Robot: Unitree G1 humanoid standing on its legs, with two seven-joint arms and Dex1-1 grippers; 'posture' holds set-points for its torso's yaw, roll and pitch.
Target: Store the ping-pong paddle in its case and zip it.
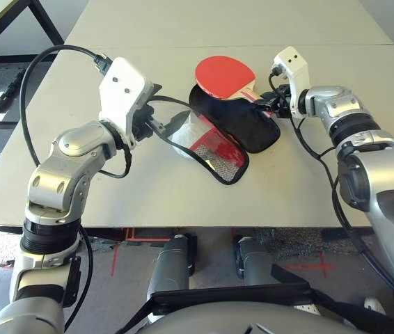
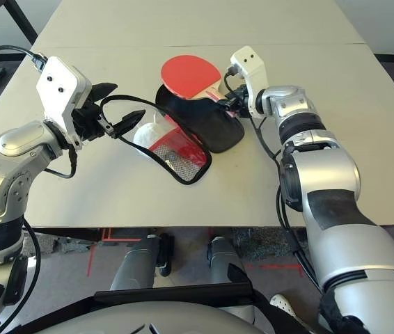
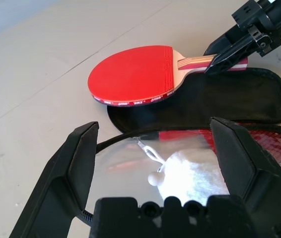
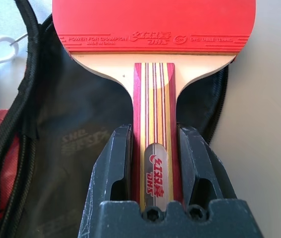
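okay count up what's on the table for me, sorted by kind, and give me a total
Ping-pong paddle: 1, red-faced, its handle clamped in the right gripper
Case: 1, lying unzipped, black lining showing
White stuffed lump: 1, at the case's open side, in front of the open left gripper
Total: 3 things on the table
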